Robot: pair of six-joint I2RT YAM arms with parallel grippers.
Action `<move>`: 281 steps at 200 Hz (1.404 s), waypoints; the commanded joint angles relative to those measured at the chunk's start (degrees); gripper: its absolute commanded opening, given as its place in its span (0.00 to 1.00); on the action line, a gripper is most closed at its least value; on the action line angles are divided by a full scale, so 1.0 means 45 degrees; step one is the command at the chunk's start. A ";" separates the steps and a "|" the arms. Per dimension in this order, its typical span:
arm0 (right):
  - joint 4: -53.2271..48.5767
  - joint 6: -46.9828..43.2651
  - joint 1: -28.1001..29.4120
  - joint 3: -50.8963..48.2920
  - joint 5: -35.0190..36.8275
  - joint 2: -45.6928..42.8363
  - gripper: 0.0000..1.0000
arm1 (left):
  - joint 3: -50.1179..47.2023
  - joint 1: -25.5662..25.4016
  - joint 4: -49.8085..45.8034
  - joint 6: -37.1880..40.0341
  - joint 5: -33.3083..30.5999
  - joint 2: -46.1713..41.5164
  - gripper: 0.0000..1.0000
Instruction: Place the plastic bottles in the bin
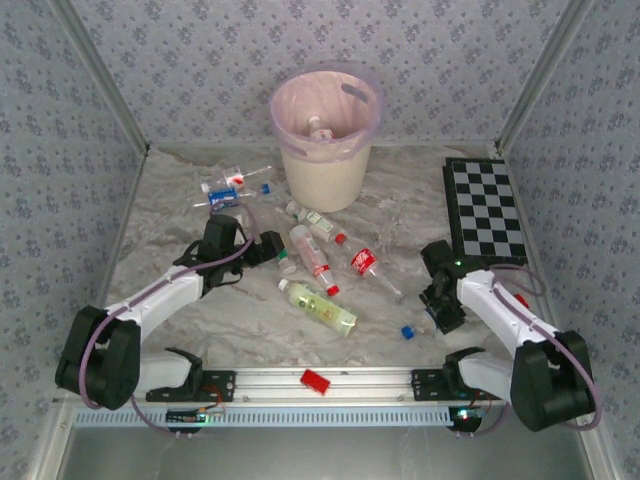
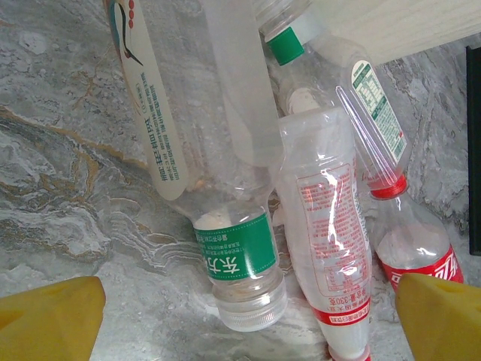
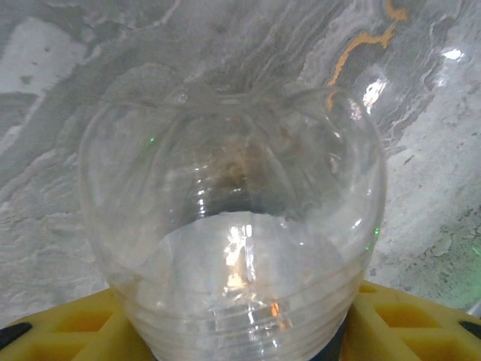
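The cream bin (image 1: pixel 325 165) with its pink liner stands at the back, with one bottle (image 1: pixel 320 128) lying inside. Several plastic bottles lie mid-table: a red-capped one (image 1: pixel 312 255), a red-labelled one (image 1: pixel 365 262) and a yellowish one (image 1: pixel 320 307). My left gripper (image 1: pixel 270 250) is open, low over the cluster. Its yellow fingertips (image 2: pixel 49 316) stand wide on either side of a green-labelled bottle (image 2: pixel 233 256), not touching it. My right gripper (image 1: pixel 437 305) is closing on a clear bottle (image 3: pixel 233 226) just above the table, between yellow pads (image 3: pixel 391 323).
A black-and-white chequered board (image 1: pixel 485 210) lies at the back right. More bottles (image 1: pixel 225 190) lie at the back left. The clear bottle's blue cap (image 1: pixel 407 332) sits beside the right gripper. A red block (image 1: pixel 316 381) rests on the front rail. Patterned walls close three sides.
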 commanded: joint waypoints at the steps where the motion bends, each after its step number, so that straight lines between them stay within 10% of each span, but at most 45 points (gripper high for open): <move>1: -0.0978 -0.0489 0.0001 0.0859 0.0925 -0.0690 0.56 | 0.0187 -0.0051 -0.0209 -0.0084 -0.0114 -0.0123 0.99; 102: 0.3399 -0.5122 -0.0383 0.4590 0.4503 -0.0949 0.34 | 0.0216 -0.0225 -0.1075 -0.0949 -0.0835 -0.0947 0.99; 146: 0.6177 -0.8704 -0.0446 0.7956 0.2685 0.1122 0.29 | 0.0012 -0.0393 -0.0624 -0.2055 -0.1094 -0.0959 0.98; 190: 0.3269 -1.2397 -0.0149 1.4916 -0.0512 0.5653 0.22 | -0.0362 -0.0974 -0.0695 -0.2941 -0.1426 -0.1296 0.98; 281: 0.3179 -1.5304 0.2009 2.1308 -0.0943 0.9940 0.11 | -0.0715 -0.1400 -0.1866 -0.3144 -0.2285 -0.2996 0.98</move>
